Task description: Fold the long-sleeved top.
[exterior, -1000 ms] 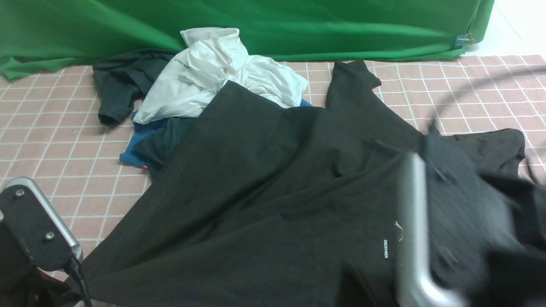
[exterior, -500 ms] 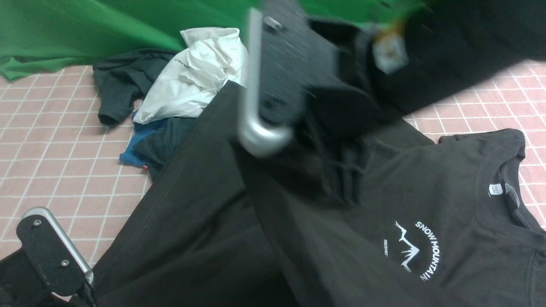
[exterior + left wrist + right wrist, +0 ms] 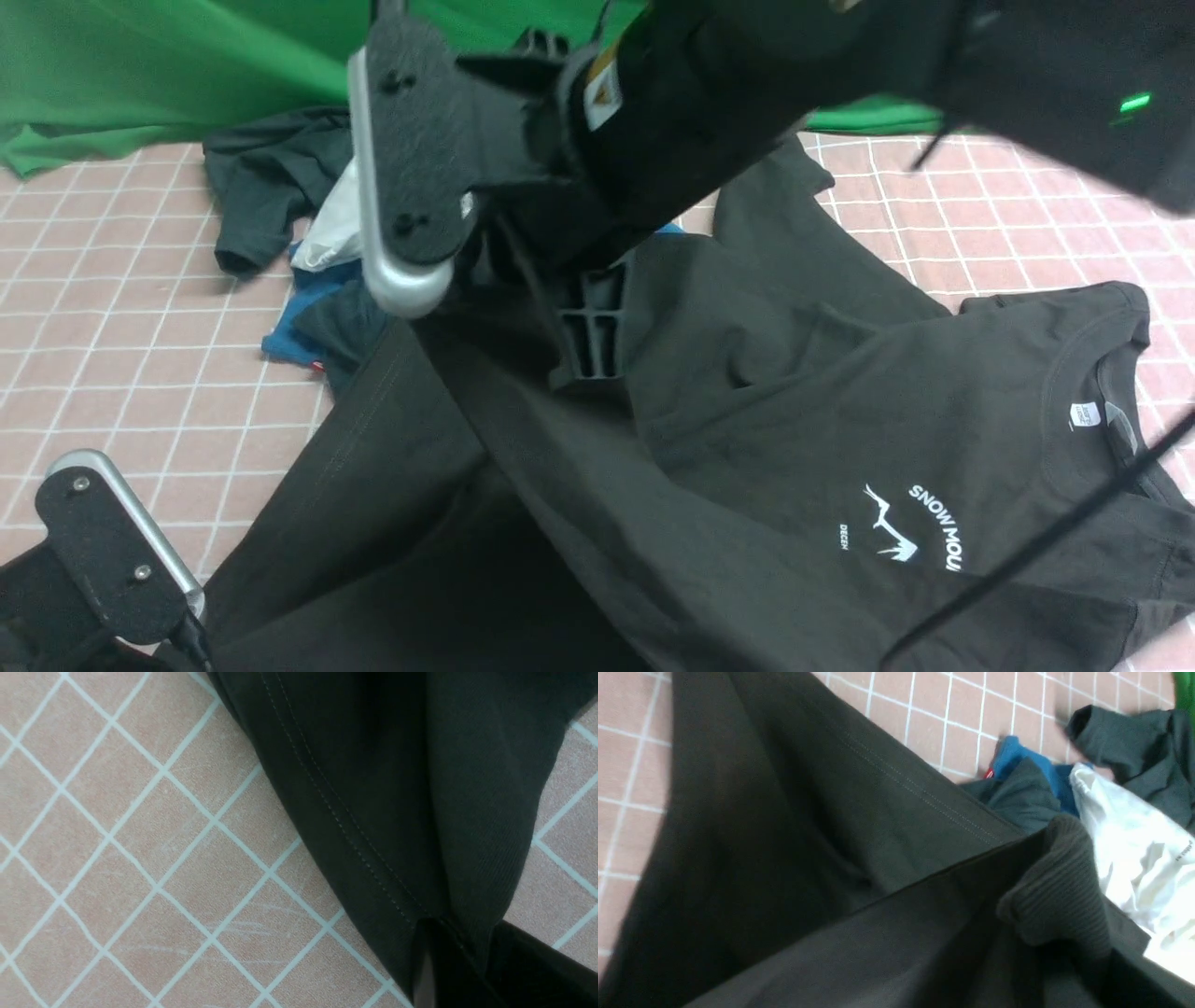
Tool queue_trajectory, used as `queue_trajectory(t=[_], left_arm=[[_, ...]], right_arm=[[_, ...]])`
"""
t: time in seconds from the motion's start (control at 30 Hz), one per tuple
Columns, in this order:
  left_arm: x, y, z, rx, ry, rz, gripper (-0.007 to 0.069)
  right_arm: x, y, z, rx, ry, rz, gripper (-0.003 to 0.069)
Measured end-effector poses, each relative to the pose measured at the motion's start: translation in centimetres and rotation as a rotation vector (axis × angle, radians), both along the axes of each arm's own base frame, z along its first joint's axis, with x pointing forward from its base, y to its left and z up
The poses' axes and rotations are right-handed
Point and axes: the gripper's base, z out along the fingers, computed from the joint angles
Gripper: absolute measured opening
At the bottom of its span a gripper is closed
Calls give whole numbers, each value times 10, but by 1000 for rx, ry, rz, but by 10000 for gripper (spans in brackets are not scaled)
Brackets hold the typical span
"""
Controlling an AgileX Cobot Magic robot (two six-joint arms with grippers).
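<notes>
near left, the left gripper point(image 3: 423, 970) stays clenched on the hem point(image 3: 355, 849) of the large black long-sleeved top point(image 3: 794, 420), which lies centre to right. the right gripper point(image 3: 588, 359), grasping its ribbed cuff point(image 3: 1057, 896), has swung from near right to far centre, likely starting the sleeve fold.

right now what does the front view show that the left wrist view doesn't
Only the front view: the white mountain print, the neck label, the white shirt, the blue garment and the green backdrop. Only the left wrist view: the hem stitching stitch by stitch, and finely ribbed fabric gathered beside it. Both: the black long-sleeved top over the pink checked cloth.
</notes>
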Motion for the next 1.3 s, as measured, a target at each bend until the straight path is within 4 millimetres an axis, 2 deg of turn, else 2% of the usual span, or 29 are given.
queue_trajectory(t=[0.3, 0.47, 0.53, 0.6, 0.63, 0.67, 0.7, 0.73, 0.77, 0.83, 0.9, 0.97, 1.1, 1.17, 1.23, 1.3], left_arm=[[1, 0, 0, -1, -9, 1, 13], [1, 0, 0, -2, -9, 2, 13], [1, 0, 0, -2, -9, 3, 13], [1, 0, 0, -3, -9, 4, 13], [1, 0, 0, -3, -9, 4, 13], [1, 0, 0, -3, -9, 4, 15], [1, 0, 0, -3, -9, 4, 20], [1, 0, 0, -3, -9, 4, 21], [1, 0, 0, -4, -9, 7, 30], [1, 0, 0, -4, -8, 7, 47], [1, 0, 0, -5, -8, 9, 76], [1, 0, 0, -6, -8, 9, 124], [1, 0, 1, -7, -16, 10, 267], [3, -1, 2, -18, -31, 13, 357], [5, -5, 7, -105, -48, 79, 437], [9, -12, 15, -242, -67, 170, 468]], right_arm=[[30, 30, -45, 56, -55, -25, 108], [37, 38, -63, 51, -52, -30, 108], [38, 39, -66, 47, -51, -30, 129], [39, 39, -67, 54, -48, -38, 211], [39, 39, -67, 55, -47, -40, 223], [39, 40, -66, 66, -42, -50, 292], [39, 40, -65, 89, -33, -71, 411], [40, 40, -65, 95, -30, -77, 447], [40, 40, -64, 104, -23, -93, 574], [39, 38, -61, 107, -13, -115, 645], [37, 33, -54, 109, 3, -150, 668], [32, 21, -37, 102, 9, -206, 624], [19, -19, 7, 55, -3, -348, 396], [15, -49, 27, 30, 38, -454, 248], [17, -83, 36, -10, 108, -595, 156], [20, -111, 40, -27, 165, -720, 131]])
